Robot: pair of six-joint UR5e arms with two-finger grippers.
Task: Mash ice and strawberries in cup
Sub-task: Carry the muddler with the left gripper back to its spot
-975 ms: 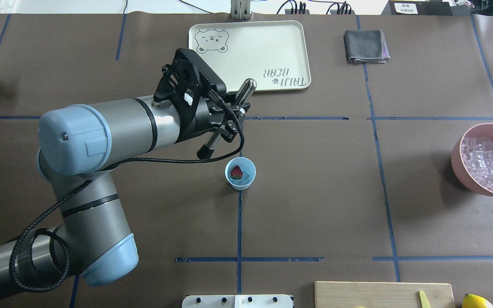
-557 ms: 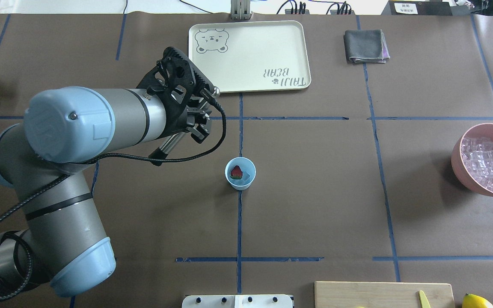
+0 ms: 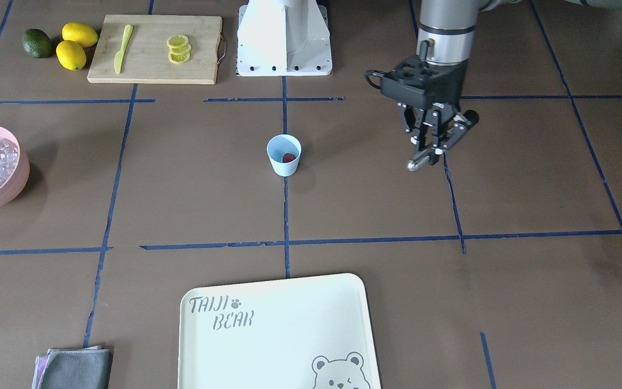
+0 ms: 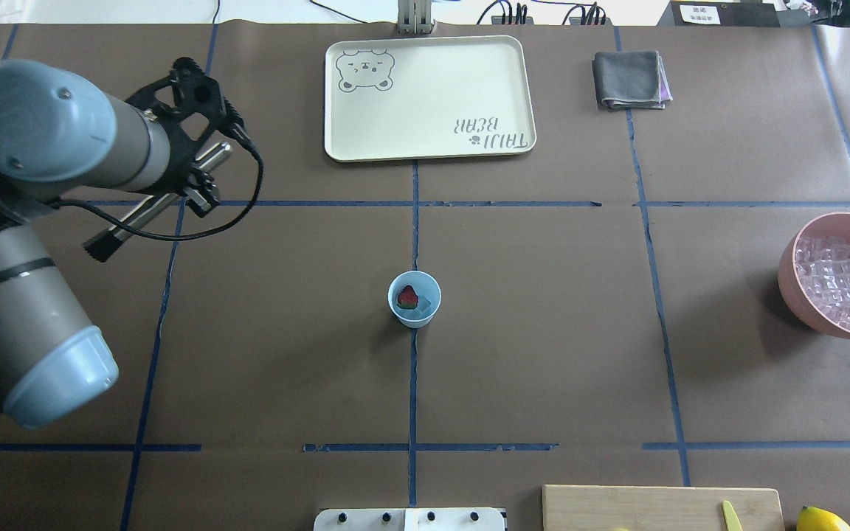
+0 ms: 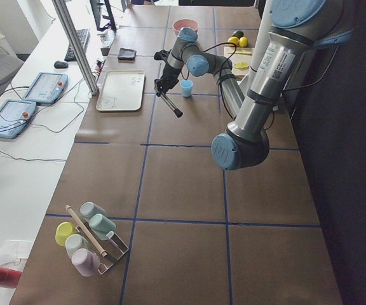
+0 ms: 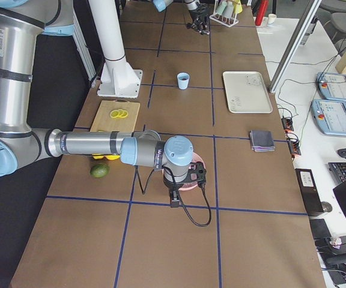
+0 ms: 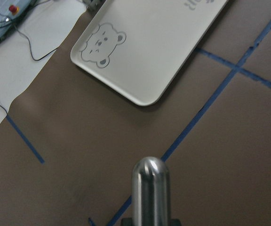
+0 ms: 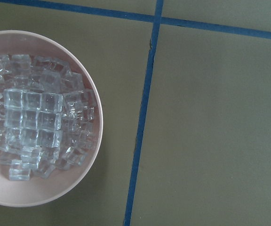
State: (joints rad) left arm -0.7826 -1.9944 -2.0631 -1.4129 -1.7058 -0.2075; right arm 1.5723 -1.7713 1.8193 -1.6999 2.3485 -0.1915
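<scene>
Muddler (image 4: 137,220), pinched in left gripper (image 3: 434,146), has swung well away from cup (image 3: 285,166), which sits mid-table w/ strawberry (image 4: 408,296) + ice (image 4: 425,304) inside, looking unmashed. Best bring it back upright over cup centre, press straight down or cup may tip. Right gripper (image 6: 174,195) near bowl (image 8: 95,122); fingers can't tell.

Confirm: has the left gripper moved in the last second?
Yes. The left gripper swung left with the muddler, away from the cup, beyond the tray.
</scene>
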